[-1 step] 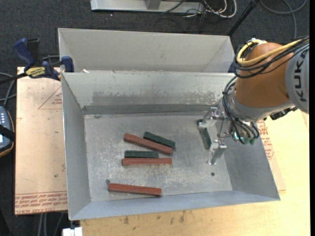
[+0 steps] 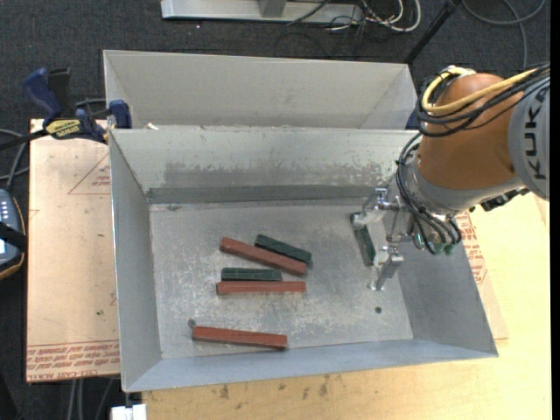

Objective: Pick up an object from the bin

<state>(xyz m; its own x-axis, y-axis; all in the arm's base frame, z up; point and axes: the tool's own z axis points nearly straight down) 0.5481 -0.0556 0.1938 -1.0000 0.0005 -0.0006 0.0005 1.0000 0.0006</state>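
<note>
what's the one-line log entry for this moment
jaws open, empty | over dark green bar at right of bin | nearest: that dark green bar, right at the jaws | nothing picked

Lettering on the robot arm [image 2: 535,151]: "KU", in big dark capital letters.
Surface: the pale grey link of the arm, just to the right of the orange cover [image 2: 464,138], at the right edge of the camera view.
Direction: the letters lie turned on their side, the K above and the U below it.
Completeness: the word is cut by the edge of the view, so only these two letters can be read.
Brand: the two letters fit the beginning of KUKA, the maker's name of this arm.
Other print: none that can be read.
</note>
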